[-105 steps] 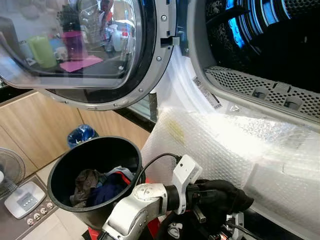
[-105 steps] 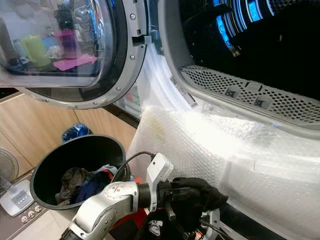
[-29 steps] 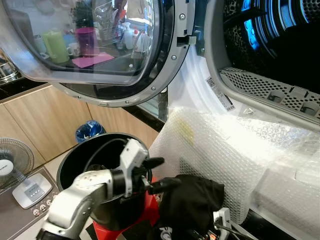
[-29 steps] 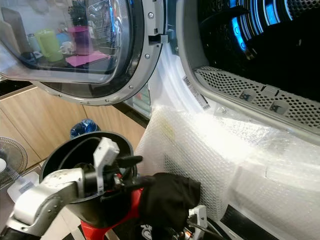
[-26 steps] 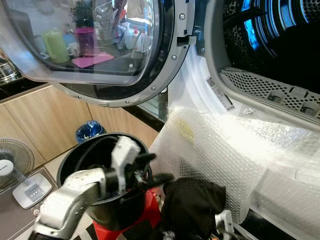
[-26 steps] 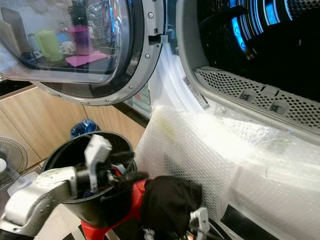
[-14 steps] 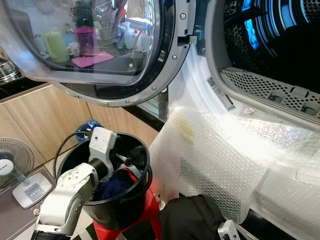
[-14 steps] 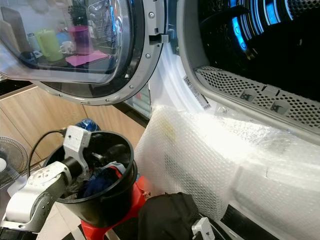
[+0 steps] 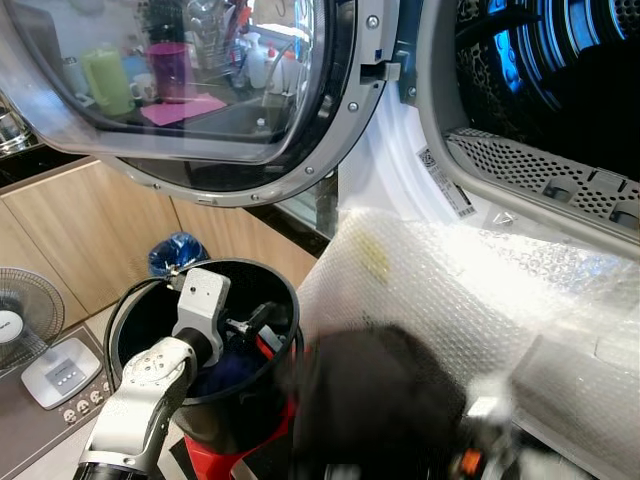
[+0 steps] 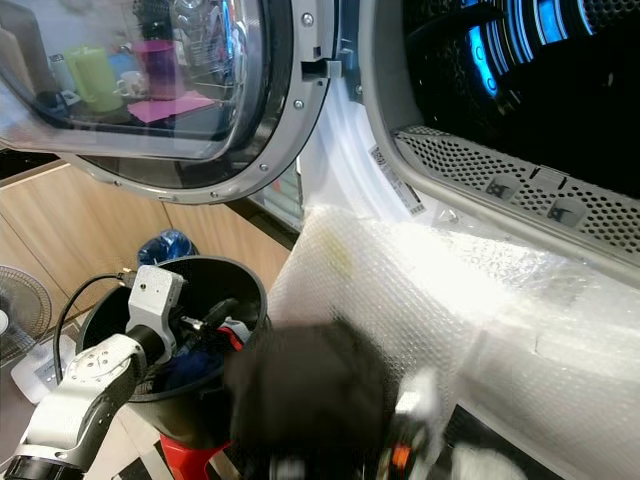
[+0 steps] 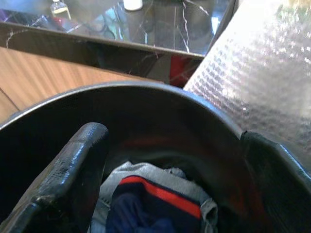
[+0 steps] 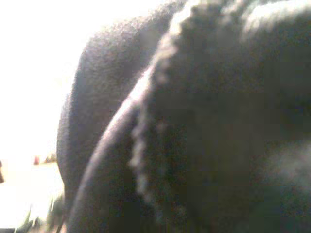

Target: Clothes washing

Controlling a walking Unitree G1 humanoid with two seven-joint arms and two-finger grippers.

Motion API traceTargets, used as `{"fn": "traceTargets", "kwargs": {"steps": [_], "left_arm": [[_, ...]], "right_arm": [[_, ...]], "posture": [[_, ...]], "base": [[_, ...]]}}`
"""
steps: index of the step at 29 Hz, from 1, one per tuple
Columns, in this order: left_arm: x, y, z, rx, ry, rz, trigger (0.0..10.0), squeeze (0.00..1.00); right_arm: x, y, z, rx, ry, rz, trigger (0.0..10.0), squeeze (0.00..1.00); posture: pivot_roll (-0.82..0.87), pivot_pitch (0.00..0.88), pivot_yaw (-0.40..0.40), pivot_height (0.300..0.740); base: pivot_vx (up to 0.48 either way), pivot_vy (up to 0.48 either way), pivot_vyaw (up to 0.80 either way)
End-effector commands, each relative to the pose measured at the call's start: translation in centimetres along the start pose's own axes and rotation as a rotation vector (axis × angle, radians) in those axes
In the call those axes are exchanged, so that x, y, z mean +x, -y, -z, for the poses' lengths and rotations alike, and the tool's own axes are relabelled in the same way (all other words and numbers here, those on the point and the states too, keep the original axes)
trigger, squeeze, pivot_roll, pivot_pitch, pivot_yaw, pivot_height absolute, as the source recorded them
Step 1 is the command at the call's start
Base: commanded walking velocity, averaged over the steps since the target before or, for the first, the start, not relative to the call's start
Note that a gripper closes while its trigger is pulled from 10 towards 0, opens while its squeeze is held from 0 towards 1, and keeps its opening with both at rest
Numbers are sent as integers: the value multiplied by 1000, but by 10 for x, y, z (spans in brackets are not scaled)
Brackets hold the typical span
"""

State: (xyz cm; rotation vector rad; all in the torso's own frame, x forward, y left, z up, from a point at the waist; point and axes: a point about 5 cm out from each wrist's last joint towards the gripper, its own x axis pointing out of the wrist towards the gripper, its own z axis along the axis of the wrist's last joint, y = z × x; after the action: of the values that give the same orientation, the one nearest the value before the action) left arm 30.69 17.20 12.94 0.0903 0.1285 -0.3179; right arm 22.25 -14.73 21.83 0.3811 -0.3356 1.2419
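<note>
The left tool (image 11: 170,174) reaches into the black bucket (image 9: 136,305), its two fingers (image 11: 73,165) spread apart above a grey garment with a red stripe (image 11: 160,191) lying among the dark clothes. A black garment (image 9: 370,400) (badly blurred) is being lifted in front of the bubble-wrapped washer front (image 9: 450,290), below the open drum (image 9: 560,80); the right tool grips it. The washer door (image 9: 200,90) stands swung open above the bucket.
</note>
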Motion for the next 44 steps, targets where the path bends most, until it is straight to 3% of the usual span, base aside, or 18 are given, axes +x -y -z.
{"fn": "traceTargets", "kwargs": {"steps": [1,6,9,12,19,21,23,24,26,27,28,31,35,36,37,38,40,44], "left_arm": [[0,-1,3,31,-8,-9,10000,0],[0,6,6,14,-6,7,10000,0],[0,6,7,16,-7,8,10000,0],[0,7,8,13,-8,8,10000,0],[-2,11,11,6,-7,7,10000,0],[-2,13,13,0,-10,8,10000,0],[-1,17,14,-8,-11,14,10000,0],[-1,17,14,-8,-11,14,10000,0],[-1,19,14,-15,-11,19,10000,0],[-1,19,14,-15,-11,19,10000,0],[0,20,15,-16,-13,23,10000,0],[0,21,16,-18,-14,27,10000,0],[1,22,14,-15,-11,27,10000,0],[1,23,14,-14,-11,31,10000,0],[1,23,14,-14,-11,31,10000,0],[1,24,15,-12,-12,34,10000,0],[1,24,15,-12,-13,35,10000,0],[0,25,16,-6,-24,51,10000,0]], "right_arm": [[13,1,-33,-16,175,-31,0,0],[53,39,-123,-54,471,-106,0,0],[61,51,-144,-116,501,-77,0,0],[69,77,-191,-194,621,40,0,0],[49,106,-266,-254,832,340,0,0],[38,118,-287,-266,853,572,0,0],[39,121,-305,-359,789,765,0,0],[39,121,-305,-359,789,765,0,0],[36,128,-308,-386,701,998,0,0],[36,128,-308,-386,701,998,0,0],[20,136,-305,-449,602,1305,0,0],[2,139,-304,-483,609,1531,0,0],[17,150,-285,-576,474,1520,0,0],[23,159,-269,-569,387,1520,6471,0],[23,159,-269,-569,387,1520,6471,0],[26,167,-251,-567,289,1536,10000,0],[27,171,-244,-577,238,1537,10000,0],[14,189,-197,-504,37,1609,10000,0]], "posture": [[-49,105,48,740],[-41,94,49,740],[-38,93,48,740],[-32,90,46,740],[-30,88,35,740],[-40,86,35,740],[-42,81,41,740],[-42,81,41,740],[-47,70,39,740],[-47,70,39,740],[-51,65,37,740],[-46,63,38,740],[-42,65,41,740],[-42,65,41,740],[-42,65,41,740],[-42,65,41,740],[-42,65,41,740],[-43,67,52,740]], "base": [[0,0,0],[0,0,0],[0,0,0],[0,0,0],[0,0,0],[0,0,0],[0,0,0],[0,0,0],[0,0,0],[0,0,0],[0,0,0],[0,0,0],[0,0,0],[0,0,0],[0,0,0],[0,0,0],[0,0,0],[0,0,0]]}}
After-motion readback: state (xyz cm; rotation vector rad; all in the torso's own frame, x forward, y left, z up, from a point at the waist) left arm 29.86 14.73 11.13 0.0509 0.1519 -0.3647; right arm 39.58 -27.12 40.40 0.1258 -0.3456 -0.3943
